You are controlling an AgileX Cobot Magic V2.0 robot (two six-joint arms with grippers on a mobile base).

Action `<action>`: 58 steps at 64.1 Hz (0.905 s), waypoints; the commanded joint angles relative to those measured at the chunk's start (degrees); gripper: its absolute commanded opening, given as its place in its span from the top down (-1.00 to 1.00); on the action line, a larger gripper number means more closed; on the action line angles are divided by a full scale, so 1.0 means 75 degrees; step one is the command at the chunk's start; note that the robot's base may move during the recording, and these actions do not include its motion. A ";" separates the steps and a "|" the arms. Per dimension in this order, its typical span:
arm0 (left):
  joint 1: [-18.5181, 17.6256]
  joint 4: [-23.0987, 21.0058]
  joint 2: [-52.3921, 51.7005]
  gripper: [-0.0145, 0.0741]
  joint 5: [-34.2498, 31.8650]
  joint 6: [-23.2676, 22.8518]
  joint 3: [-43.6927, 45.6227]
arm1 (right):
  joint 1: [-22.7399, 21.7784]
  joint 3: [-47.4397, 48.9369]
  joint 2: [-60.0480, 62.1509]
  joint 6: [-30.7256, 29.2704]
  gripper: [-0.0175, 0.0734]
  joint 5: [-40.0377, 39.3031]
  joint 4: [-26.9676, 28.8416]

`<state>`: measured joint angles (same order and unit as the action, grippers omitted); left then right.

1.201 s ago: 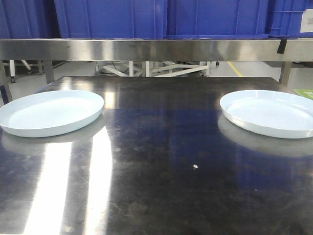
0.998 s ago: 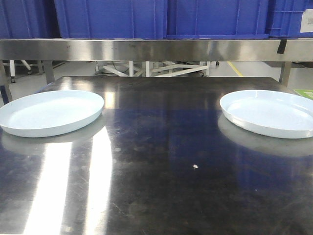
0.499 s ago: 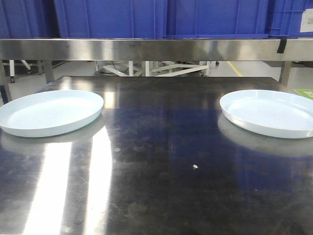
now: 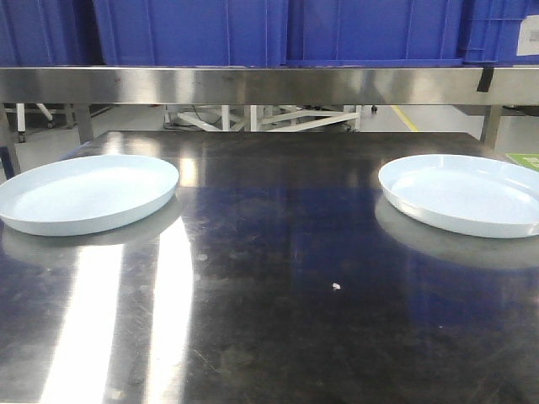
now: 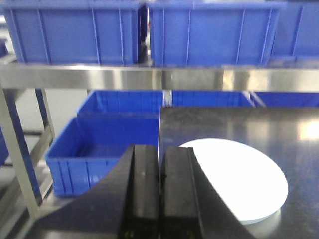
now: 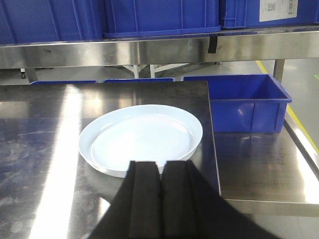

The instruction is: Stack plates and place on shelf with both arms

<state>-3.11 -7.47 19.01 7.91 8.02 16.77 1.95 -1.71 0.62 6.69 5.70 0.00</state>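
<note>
Hovering empty, left hand [image 5: 159,152] and right hand [image 6: 160,165] are closed.

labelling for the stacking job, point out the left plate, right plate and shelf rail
left plate [image 4: 88,194], front-facing view, centre of its base
right plate [image 4: 461,195], front-facing view, centre of its base
shelf rail [image 4: 269,85], front-facing view, middle of its front face

Two plates lie well apart on the table [image 4: 278,337]: the left plate [image 4: 88,195] at its left edge, the right plate [image 4: 461,195] at its right edge. Behind and above the table the shelf [image 4: 269,84] runs across, with crates [image 4: 194,29] side by side on it.
</note>
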 commanded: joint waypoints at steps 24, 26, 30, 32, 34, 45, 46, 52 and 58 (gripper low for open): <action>-0.0052 -0.0430 0.3988 0.48 0.0893 -0.0055 0.2668 | -0.0053 0.0000 0.0143 -0.0024 0.49 -0.0628 -0.0107; -0.0052 -0.0606 0.4359 0.49 0.1106 -0.0055 0.2908 | -0.0053 0.0000 0.0143 -0.0024 0.49 -0.0628 -0.0107; -0.0052 -0.1033 0.4893 0.49 0.1513 -0.0055 0.3262 | -0.0053 0.0000 0.0143 -0.0024 0.49 -0.0628 -0.0107; -0.0052 -0.1243 0.5186 0.49 0.1683 -0.0055 0.3425 | -0.0053 0.0000 0.0143 -0.0024 0.49 -0.0628 -0.0107; -0.0052 -0.1402 0.5428 0.49 0.1846 -0.0055 0.3645 | -0.0053 0.0000 0.0143 -0.0024 0.49 -0.0628 -0.0107; -0.0052 -0.1642 0.6943 0.49 0.3287 -0.0055 0.4860 | -0.0053 0.0000 0.0143 -0.0024 0.49 -0.0628 -0.0107; -0.0020 -0.1642 0.7146 0.49 0.3415 -0.0055 0.5024 | -0.0053 0.0000 0.0143 -0.0024 0.49 -0.0628 -0.0107; 0.0244 -0.1902 0.8122 0.49 0.4469 -0.0055 0.5833 | -0.0053 0.0000 0.0143 -0.0024 0.49 -0.0628 -0.0107; 0.0579 -0.2201 0.8950 0.49 0.5280 -0.0055 0.6558 | -0.0053 0.0000 0.0143 -0.0024 0.49 -0.0628 -0.0107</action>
<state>-0.63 -20.89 83.24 44.09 8.02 60.05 1.95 -1.71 0.62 6.69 5.70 0.00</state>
